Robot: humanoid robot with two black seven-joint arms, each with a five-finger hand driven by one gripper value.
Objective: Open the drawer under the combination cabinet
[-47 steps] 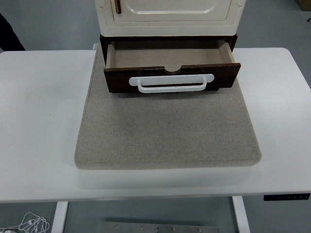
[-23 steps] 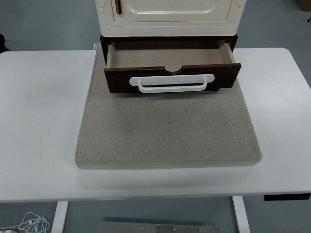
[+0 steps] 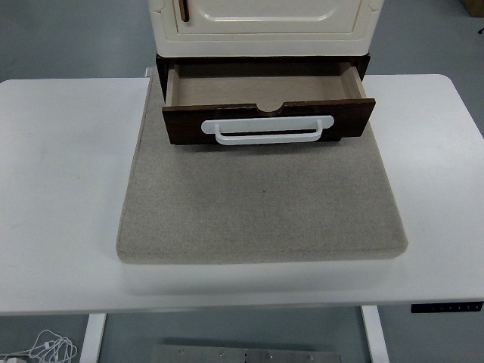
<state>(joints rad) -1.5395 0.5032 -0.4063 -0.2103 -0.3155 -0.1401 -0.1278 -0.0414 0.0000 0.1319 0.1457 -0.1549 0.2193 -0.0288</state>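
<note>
The drawer [image 3: 265,106] stood pulled out toward the near side, under the cream cabinet [image 3: 265,26], at the far middle of the counter [image 3: 60,189]. Its dark brown front panel [image 3: 268,121] sat clear of the dark base [image 3: 262,64] of the cabinet, and the pale inside floor of the drawer showed, with nothing seen lying in it. A white handle [image 3: 266,128] ran across the front panel, roughly centred, with a small half-round notch in the panel's top edge just above it. The drawer looked slightly skewed, its left end a little nearer than its right.

The cabinet and drawer rested on the far part of a grey felt mat [image 3: 261,204], which covered the middle of the counter and reached most of the way to the near edge. The cabinet's door showed a small brown latch [image 3: 183,9] at the top left, cut off by the frame.

Neither robot hand was in view, so whether fingers were apart or together could not be told.

Compared with a second before: the dark shape at the far left edge was gone, and the drawer, mat and cabinet sat almost unchanged. A white cable [image 3: 45,348] lay on the floor below the near left of the counter.
</note>
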